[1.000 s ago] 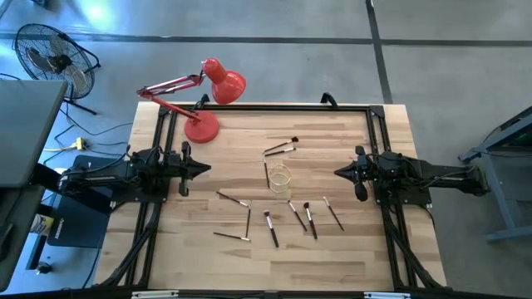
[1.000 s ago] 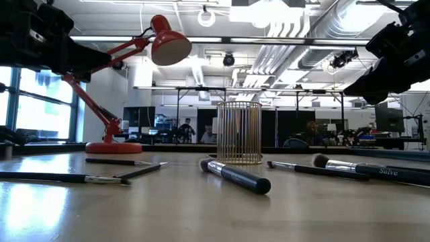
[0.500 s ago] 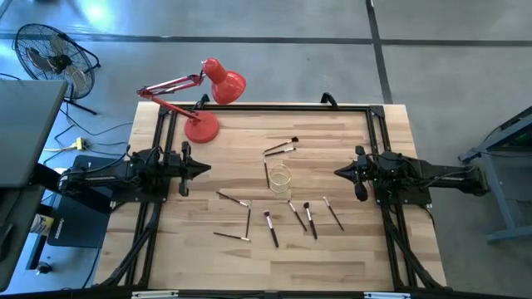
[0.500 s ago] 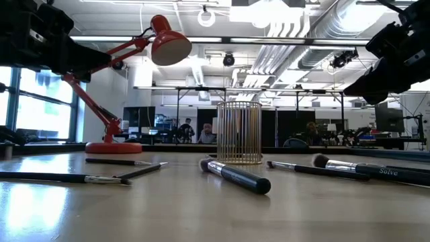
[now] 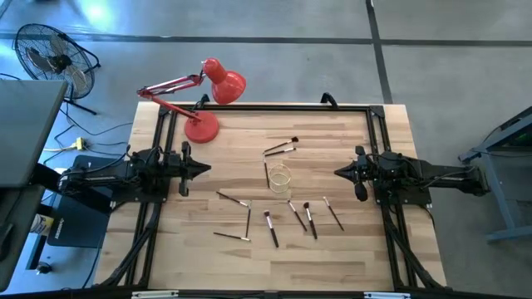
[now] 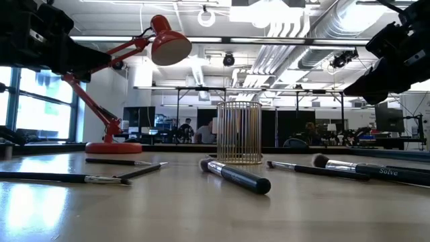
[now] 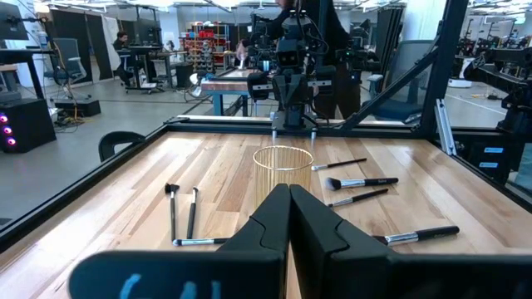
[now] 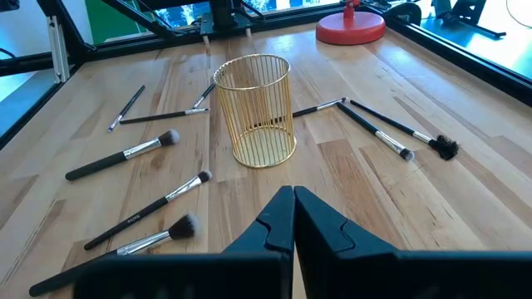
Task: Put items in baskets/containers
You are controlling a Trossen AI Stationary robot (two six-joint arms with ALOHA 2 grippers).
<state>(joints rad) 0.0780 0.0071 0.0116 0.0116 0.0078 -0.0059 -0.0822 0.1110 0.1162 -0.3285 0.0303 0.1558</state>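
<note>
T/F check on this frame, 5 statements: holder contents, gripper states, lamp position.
1. The gold wire cup stands upright. True.
2. Several makeup brushes are already inside it. False: it is empty; brushes such as the fluffy-tipped one lie on the wooden table.
3. The left gripper is shut and holds nothing. True.
4. The right gripper grips a brush. False: shut, empty.
5. The red desk lamp stands nearest the right arm. False: it is on the left arm's side.
</note>
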